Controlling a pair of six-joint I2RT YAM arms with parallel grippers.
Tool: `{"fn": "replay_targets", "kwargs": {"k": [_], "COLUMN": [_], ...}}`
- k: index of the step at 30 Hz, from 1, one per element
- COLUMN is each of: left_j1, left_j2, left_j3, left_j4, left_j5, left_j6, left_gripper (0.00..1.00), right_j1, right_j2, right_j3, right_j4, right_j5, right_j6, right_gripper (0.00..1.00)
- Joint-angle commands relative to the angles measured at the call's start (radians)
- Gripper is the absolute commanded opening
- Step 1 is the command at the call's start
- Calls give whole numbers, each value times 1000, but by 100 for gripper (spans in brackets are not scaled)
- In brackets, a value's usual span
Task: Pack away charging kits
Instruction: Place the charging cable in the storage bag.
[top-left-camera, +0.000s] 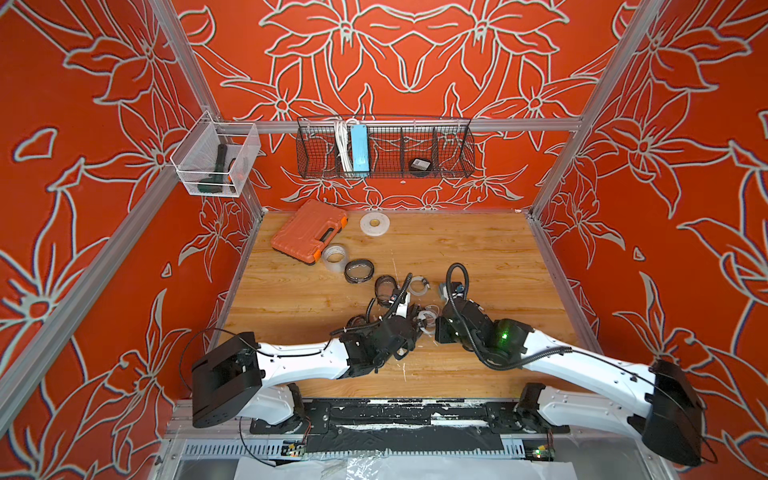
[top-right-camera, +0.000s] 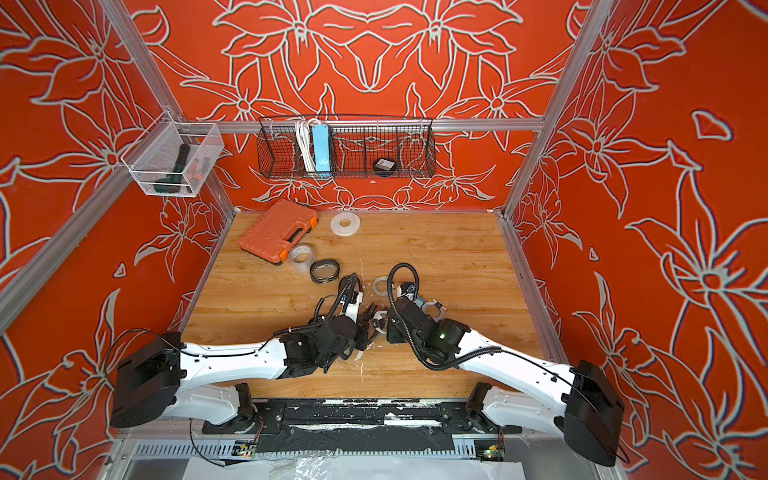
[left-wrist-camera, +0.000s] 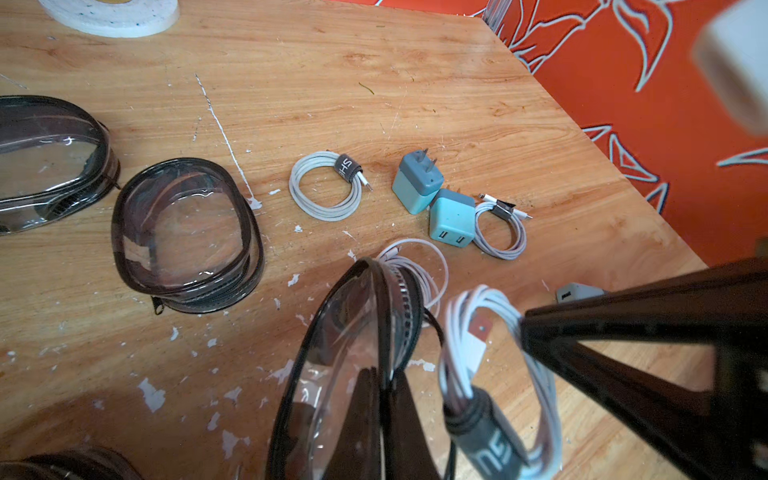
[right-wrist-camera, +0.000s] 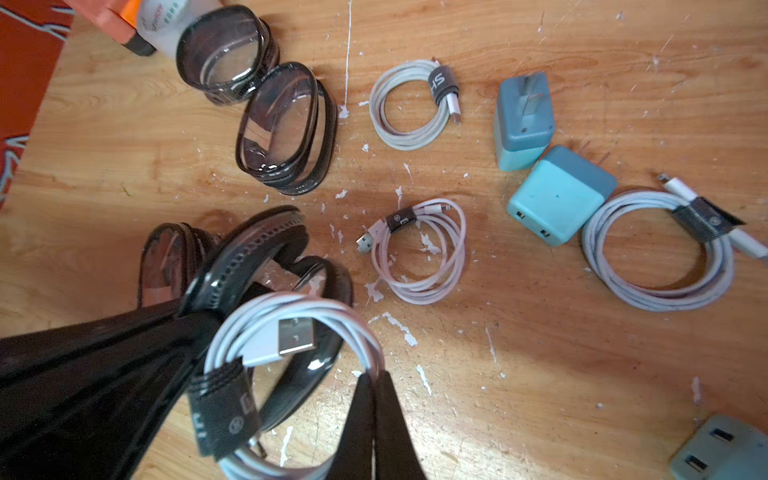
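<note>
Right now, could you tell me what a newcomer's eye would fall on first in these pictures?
The two grippers meeting at mid-table draw the eye: the left gripper is shut on the black rim of a clear-topped pouch, the right gripper on a coiled white cable beside it. Just beyond them, two teal plug adapters lie side by side on the wooden table, and an orange tool case sits at its far left corner.
</note>
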Motion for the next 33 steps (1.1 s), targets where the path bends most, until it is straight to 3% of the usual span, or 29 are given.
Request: {"fn": "replay_targets", "kwargs": {"k": [1, 6, 17, 33], "left_j1": [-4, -5, -4, -4], "left_j2": [17, 23, -84, -92], "left_j3": [24, 31, -26, -103], "left_j4": [-8, -11, 49, 186], "left_j5": [-24, -19, 112, 247], "left_j6": [-15, -18, -31, -65], "left_gripper": [0, 0, 0, 0], "right_j1": [7, 7, 5, 5], "right_j2": [-57, -60, 201, 242], "right_j3": [-26, -30, 10, 17], "right_j4": [-23, 22, 82, 121], "right_j5": [6, -35, 34, 13], "right_j6": [3, -3, 27, 40], "right_gripper": [0, 0, 0, 0]}}
